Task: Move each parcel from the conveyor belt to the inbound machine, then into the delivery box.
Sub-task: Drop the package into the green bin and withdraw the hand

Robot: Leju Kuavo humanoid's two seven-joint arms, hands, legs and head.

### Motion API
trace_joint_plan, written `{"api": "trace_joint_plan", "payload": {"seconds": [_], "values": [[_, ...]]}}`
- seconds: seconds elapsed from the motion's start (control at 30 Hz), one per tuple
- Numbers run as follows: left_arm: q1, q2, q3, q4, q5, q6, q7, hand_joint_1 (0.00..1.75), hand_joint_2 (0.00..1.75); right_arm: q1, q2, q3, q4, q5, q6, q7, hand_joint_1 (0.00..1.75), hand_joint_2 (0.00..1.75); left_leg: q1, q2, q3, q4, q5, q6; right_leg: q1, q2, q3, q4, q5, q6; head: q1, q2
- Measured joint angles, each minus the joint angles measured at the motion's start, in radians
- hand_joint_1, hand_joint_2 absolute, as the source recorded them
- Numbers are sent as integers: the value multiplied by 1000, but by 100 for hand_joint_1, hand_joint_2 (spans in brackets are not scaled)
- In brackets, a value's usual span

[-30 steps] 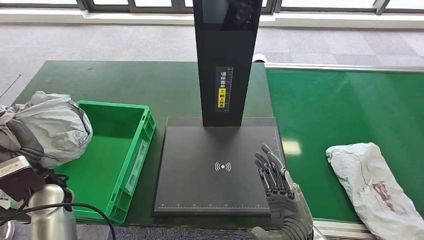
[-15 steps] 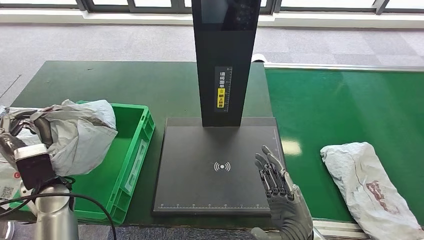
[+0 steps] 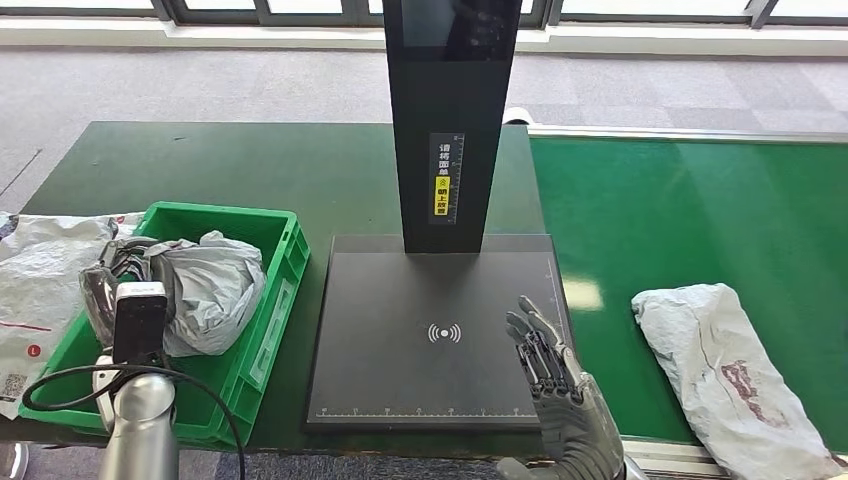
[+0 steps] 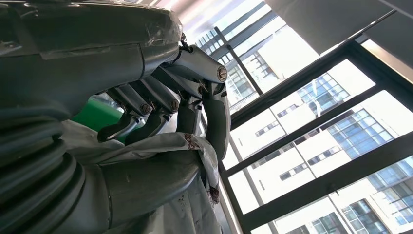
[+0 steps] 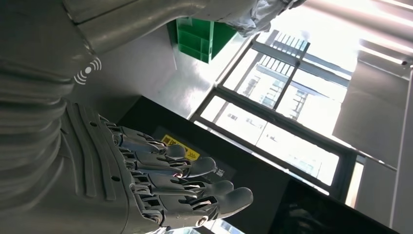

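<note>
From the head cam I've got the left hand (image 3: 112, 285) down inside the green delivery box (image 3: 268, 300), which sits at the left end of the dark green table (image 3: 250, 170), and the hand is gripping a crumpled grey poly parcel (image 3: 205, 290) that bulges against the box's right wall. A second parcel (image 3: 735, 375), whitish, wrinkled and with a reddish smear on it, lies flat on the bright green conveyor belt (image 3: 690, 210) near its front edge. Between box and belt is the inbound machine (image 3: 440, 330), a flat black plate with a wireless symbol and a black column rising at its back edge. My right hand (image 3: 548, 370) hovers over the plate's front right corner, fingers straight and apart, nothing in it. Another flattened white bag (image 3: 40, 290) lies just outside the box's left wall. Left wrist cam: fingers (image 4: 160, 97) curled over a fold of the grey parcel (image 4: 160, 146), thumb pressing it from the other side, and the plastic looks creased with a dark reddish mark at its edge. Right wrist cam: the right hand (image 5: 180, 190) has its fingers extended, holding nothing, with the machine's plate (image 5: 146, 78) beyond it.
</note>
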Motion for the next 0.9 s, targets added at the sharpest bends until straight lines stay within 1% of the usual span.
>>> {"api": "trace_joint_plan", "payload": {"seconds": [0.17,0.23,0.3,0.37,0.5,0.7,0.8,0.9], "values": [[-3,-1,0,25,0,-6,3,175,175,1,1,-6,0,1,0,0,0,175,0,0,0,0,0,0,0,0,0,0,0,0,0,0],[-7,-2,0,35,0,-16,7,87,175,3,2,-7,0,2,0,0,0,175,0,0,0,0,0,0,0,0,0,0,0,0,0,0],[-13,-2,0,46,7,-23,9,0,87,6,3,-7,0,3,0,0,0,175,0,0,0,0,0,0,0,0,1,0,0,0,0,0],[-18,-2,0,54,25,-25,7,0,0,6,4,-7,0,5,-1,0,0,175,0,-1,1,0,0,0,0,0,1,0,0,0,0,0],[-7,-13,0,40,69,-22,-4,0,0,5,9,-15,2,16,-5,0,0,175,0,0,1,0,0,0,0,0,2,0,0,0,0,0],[44,-49,-2,-29,130,-19,-41,0,0,0,38,-65,13,52,0,0,0,175,0,0,1,0,0,0,0,0,2,0,0,0,0,0],[62,-64,-7,-57,124,-15,-52,0,0,-2,51,-84,17,73,-12,6,0,175,0,0,1,0,0,0,0,0,1,0,0,0,0,0],[89,-83,-32,-91,56,16,-72,0,0,1,70,-109,18,137,-67,31,0,175,0,0,1,0,0,0,0,0,1,0,0,0,0,0]]}}
